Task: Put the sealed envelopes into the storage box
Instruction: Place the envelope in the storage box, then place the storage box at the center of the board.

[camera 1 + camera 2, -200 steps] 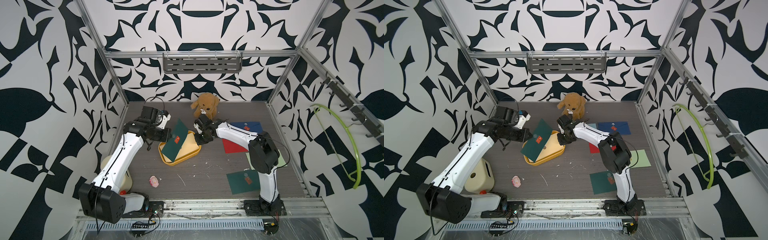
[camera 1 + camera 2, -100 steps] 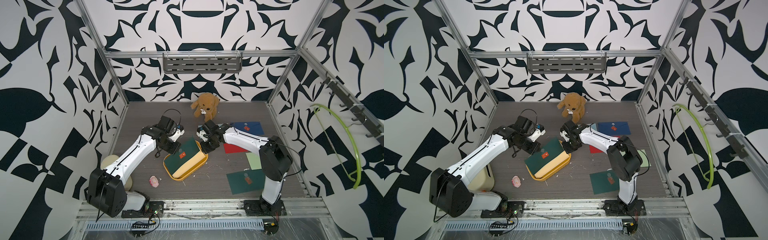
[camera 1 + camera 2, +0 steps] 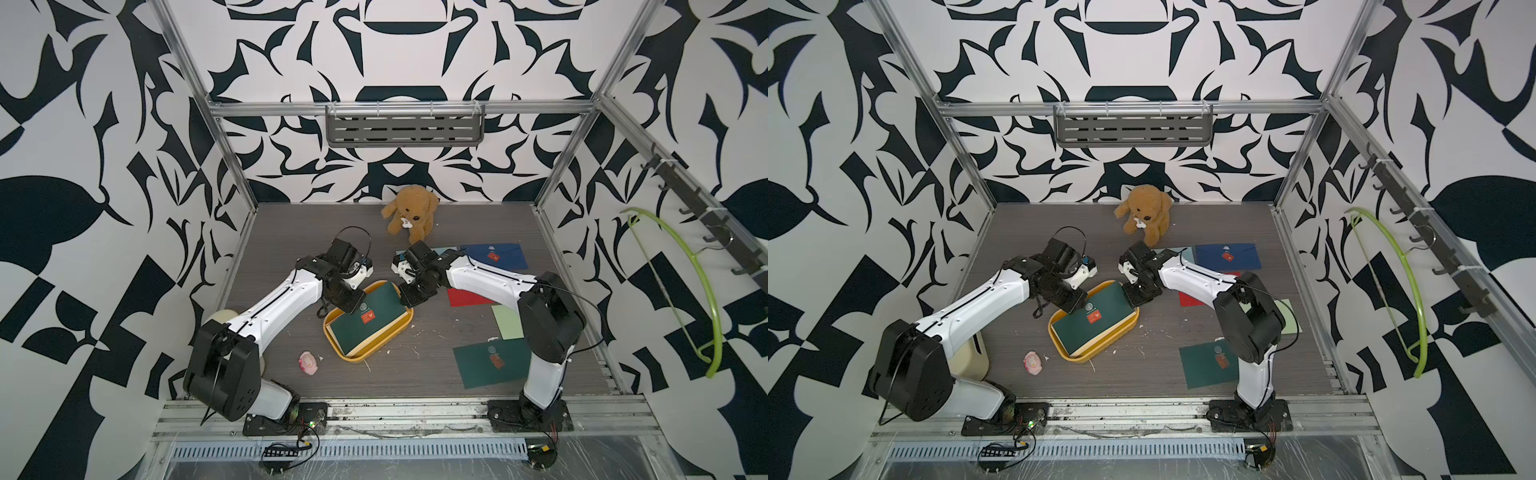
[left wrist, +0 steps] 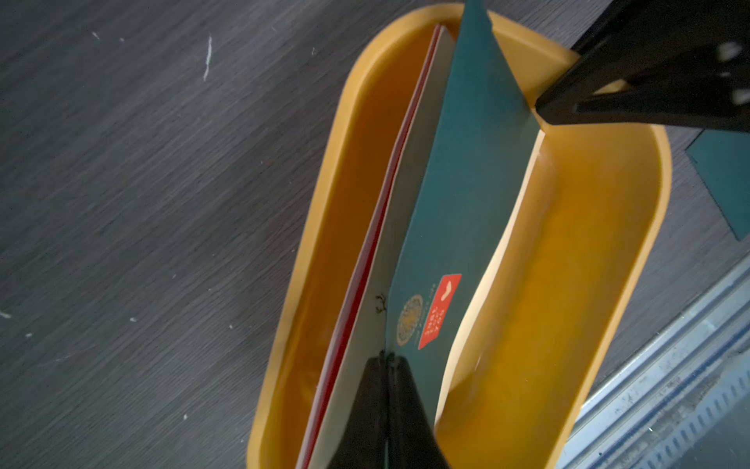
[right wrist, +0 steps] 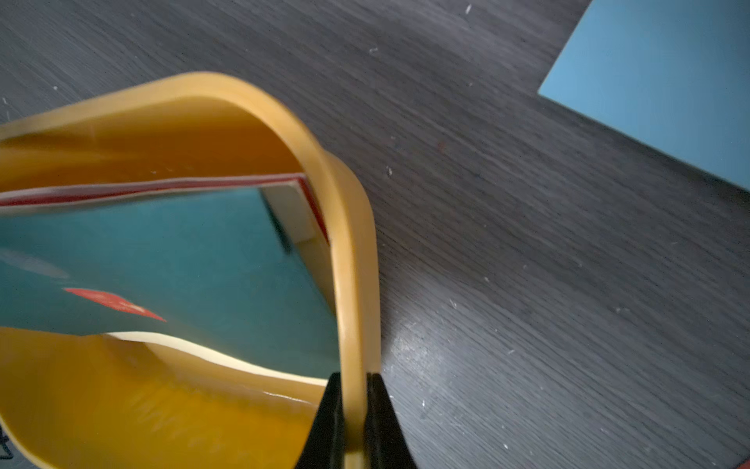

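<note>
Patterned walls (image 3: 83, 124), grey woodgrain tabletop (image 3: 286, 245), storage box (image 4: 588, 243), green envelope (image 3: 370, 328)

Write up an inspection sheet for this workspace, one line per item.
Surface: dark wood-grain table, white specks scattered.
Job's things: yellow storage box holds a dark green envelope over other stacked envelopes; navy envelope, red envelope, pale green envelope, second dark green envelope and light blue envelope lie loose on the table.
Clutter: plush dog, pink toy, cream box behind the left arm.
Grippers: left gripper shut on the dark green envelope's edge; right gripper shut on the box rim.
Cables: black loop at the left wrist; wire bundle below the left base.
Surroundings: patterned walls, grey shelf, green hanger on a hook rail.
</note>
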Available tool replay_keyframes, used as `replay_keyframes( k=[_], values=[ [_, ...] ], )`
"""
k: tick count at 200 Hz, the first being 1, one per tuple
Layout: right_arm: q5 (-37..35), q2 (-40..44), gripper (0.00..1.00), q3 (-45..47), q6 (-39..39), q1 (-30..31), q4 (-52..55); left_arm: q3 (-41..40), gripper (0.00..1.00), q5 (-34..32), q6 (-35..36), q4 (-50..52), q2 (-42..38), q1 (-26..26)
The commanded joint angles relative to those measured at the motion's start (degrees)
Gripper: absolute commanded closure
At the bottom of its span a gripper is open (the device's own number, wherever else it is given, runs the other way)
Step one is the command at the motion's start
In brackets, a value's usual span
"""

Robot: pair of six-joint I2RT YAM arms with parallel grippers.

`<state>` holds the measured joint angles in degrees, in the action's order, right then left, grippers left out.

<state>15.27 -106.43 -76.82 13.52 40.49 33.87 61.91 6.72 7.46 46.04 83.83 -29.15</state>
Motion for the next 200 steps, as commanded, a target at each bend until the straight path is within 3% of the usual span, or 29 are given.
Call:
replay_keyframes(
  k=[1, 18, 52, 77, 110, 134, 164, 200],
  values=[
    [1.94, 2.90, 0.91, 0.51, 2.07, 0.29, -2.41, 0.13, 0.83, -2.53, -0.67, 0.52, 0.63, -0.29],
    [2.09, 3.06, 0.91, 1.10, 2.45, 0.29, -2.90, 0.88, 0.80, -4.02, -0.73, 0.54, 0.35, -0.29],
    [1.81, 2.72, 0.91, 1.47, 4.30, 0.38, -3.65, 5.23, 0.55, -12.36, -3.99, 0.54, -2.61, -0.30],
    [-1.46, 2.61, 0.90, 1.67, 10.08, 0.47, -6.79, 9.83, 0.46, -18.86, -8.73, 2.89, -4.92, -0.06],
    [-6.77, -0.04, 0.89, -1.26, 18.97, 0.68, -11.82, 12.68, 0.43, -21.02, -19.73, 6.28, -5.84, 2.53],
    [-7.33, -4.35, 0.88, -6.39, 21.19, 1.21, -13.91, 10.71, 0.42, -20.98, -25.31, 6.30, -7.11, 3.05],
    [-8.15, -10.50, 0.88, -14.35, 22.21, 1.44, -12.95, 8.82, 0.41, -22.59, -28.40, 6.85, -8.14, 3.13],
    [-6.60, -15.05, 0.78, -20.82, 22.75, 1.44, -12.73, 7.49, 0.41, -22.13, -30.29, 7.03, -8.60, 3.23]
  ],
)
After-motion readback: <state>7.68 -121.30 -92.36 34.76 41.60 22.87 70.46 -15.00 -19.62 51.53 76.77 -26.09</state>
